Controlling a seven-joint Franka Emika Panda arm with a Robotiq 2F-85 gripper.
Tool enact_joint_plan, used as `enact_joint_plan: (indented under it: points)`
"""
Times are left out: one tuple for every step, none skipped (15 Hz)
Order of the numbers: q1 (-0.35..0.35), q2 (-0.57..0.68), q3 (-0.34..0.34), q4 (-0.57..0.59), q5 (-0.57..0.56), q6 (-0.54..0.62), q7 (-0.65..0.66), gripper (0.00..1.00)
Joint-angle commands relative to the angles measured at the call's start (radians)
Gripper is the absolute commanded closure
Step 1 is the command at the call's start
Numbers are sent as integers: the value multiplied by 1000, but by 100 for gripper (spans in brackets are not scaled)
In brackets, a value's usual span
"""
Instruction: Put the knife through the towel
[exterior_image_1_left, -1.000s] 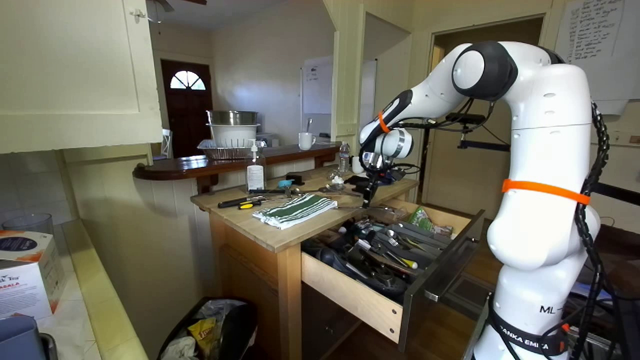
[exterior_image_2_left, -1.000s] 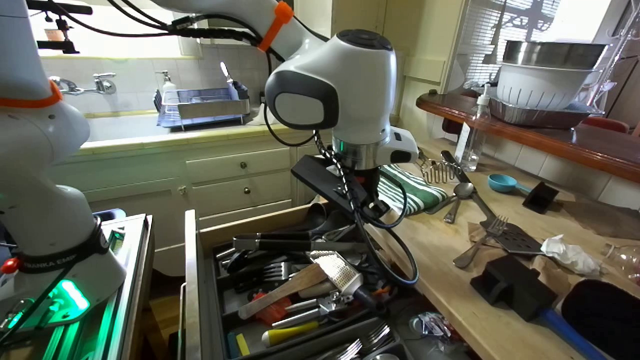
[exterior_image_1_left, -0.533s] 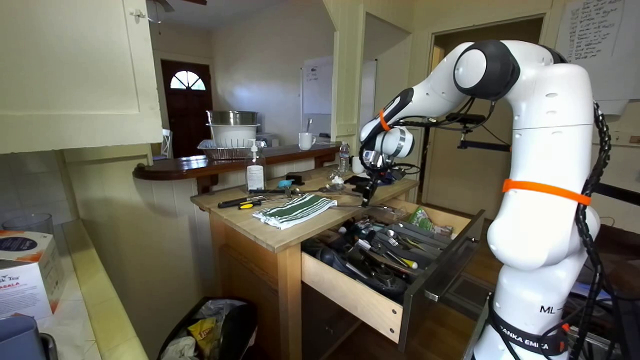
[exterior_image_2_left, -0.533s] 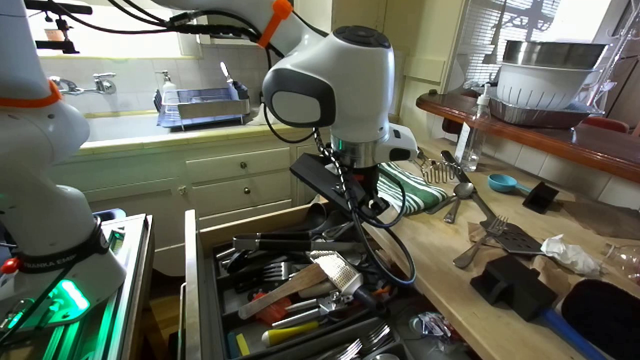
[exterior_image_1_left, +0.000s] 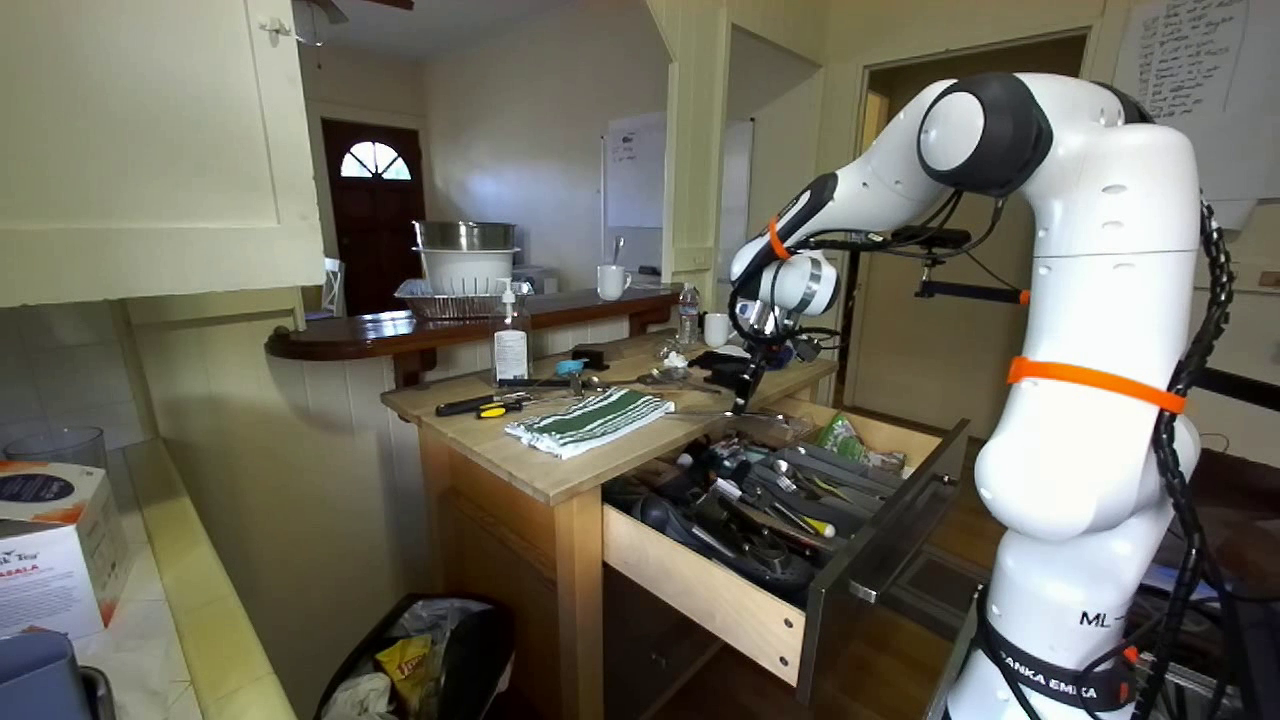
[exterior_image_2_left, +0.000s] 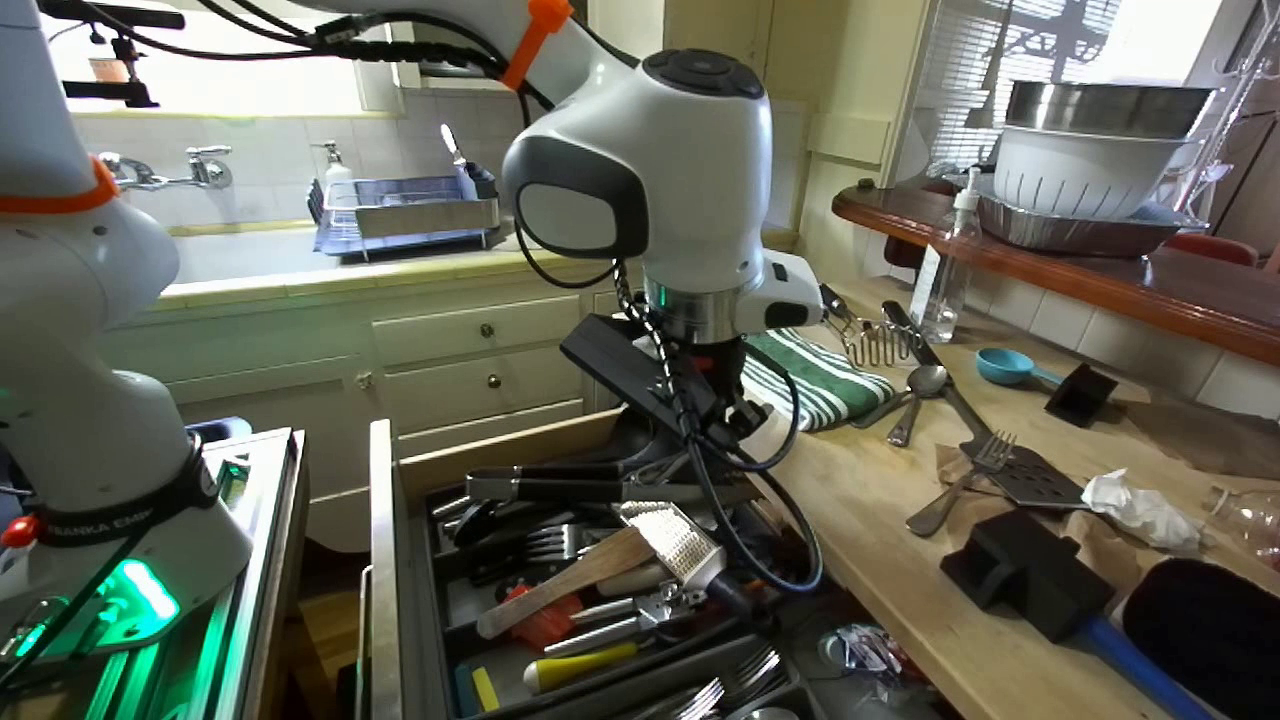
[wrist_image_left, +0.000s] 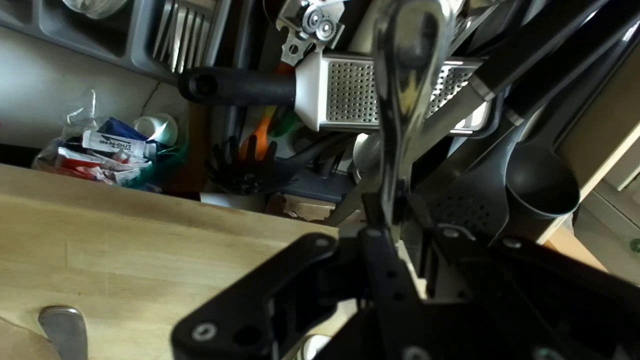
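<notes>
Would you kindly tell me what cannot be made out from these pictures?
The towel: partly hidden behind the arm in an exterior view.
The knife: far end hidden by the end effector in the wrist view; in an exterior view, its tip too small to tell whether it touches the towel.
The tea box: cut off by the left edge of an exterior view.
The wall writing: too small to read in an exterior view.

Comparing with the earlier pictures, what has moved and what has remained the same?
The tool has moved slightly right in an exterior view, away from the striped towel. It grips what is probably the knife; no new grasp or release is visible. The striped towel and open drawer stayed as they were.
</notes>
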Motion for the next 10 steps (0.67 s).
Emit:
enact_joint_plan:
  points:
    - [7, -27, -18, -26, 27, -16, -36, 96]
    - [8, -26, -18, -25, 33, -11, -38, 96]
    - [8, -25, -18, -23, 39, -8, -36, 96]
    - [9, -23, -18, -20, 42, -10, -33, 96]
    - [10, -22, -18, -19, 45, -8, -32, 96]
    - [11, -20, -17, -17, 47, -8, -28, 96]
    - [12, -17, -17, -16, 44, -6, -22, 96]
    - [13, -16, -17, -15, 45, -7, -23, 96]
    - [14, -14, -17, -13, 42, -8, -18, 96]
    - [14, -12, -17, -12, 42, -6, -16, 96]
